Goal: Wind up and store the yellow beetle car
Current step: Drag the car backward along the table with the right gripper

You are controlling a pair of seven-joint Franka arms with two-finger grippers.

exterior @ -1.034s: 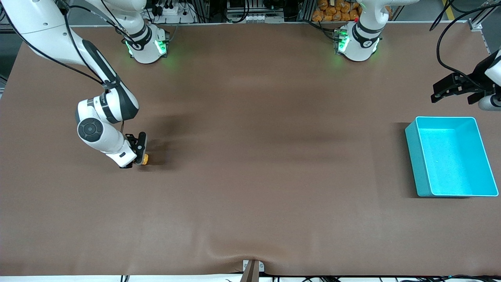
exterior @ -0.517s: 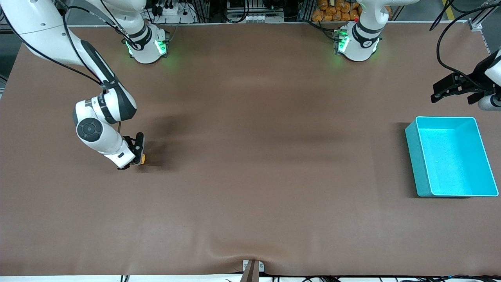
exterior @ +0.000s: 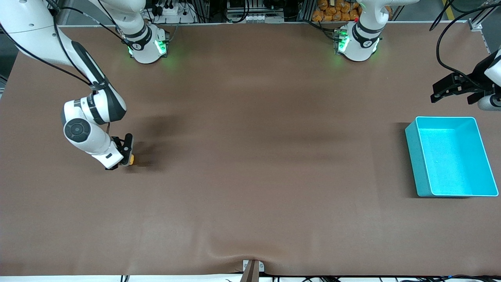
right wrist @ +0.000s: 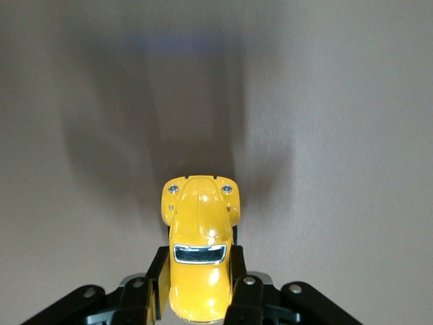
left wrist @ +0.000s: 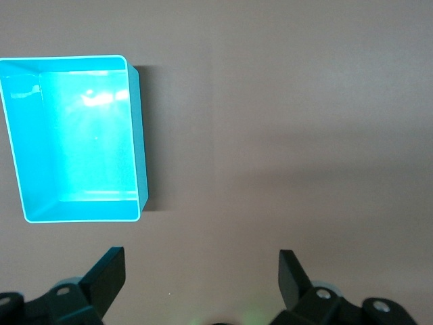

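The right gripper (exterior: 127, 158) grips the yellow beetle car (exterior: 132, 159) low on the brown table (exterior: 250, 176), toward the right arm's end. Its fingers (right wrist: 238, 284) are clamped on the toy's two flanks, about at the cabin, so the rounded bonnet and headlights stick out ahead of the fingertips. The car's long axis runs straight out from the gripper, square to the way the fingers point, and its wheels appear to be at or just above the table; which cannot be told.

The turquoise bin (exterior: 415, 156) stands well apart, at the left arm's end of the table, with nothing visible inside. The left gripper (exterior: 456, 89) waits in the air near that end, by the bin's farther edge, fingers (left wrist: 108, 274) spread wide and holding nothing.

The right arm is the one on the toy, and the bin lies the whole length of the table away. Winding, by this reading, would mean dragging the car along its own axis with the wheels pressed down.
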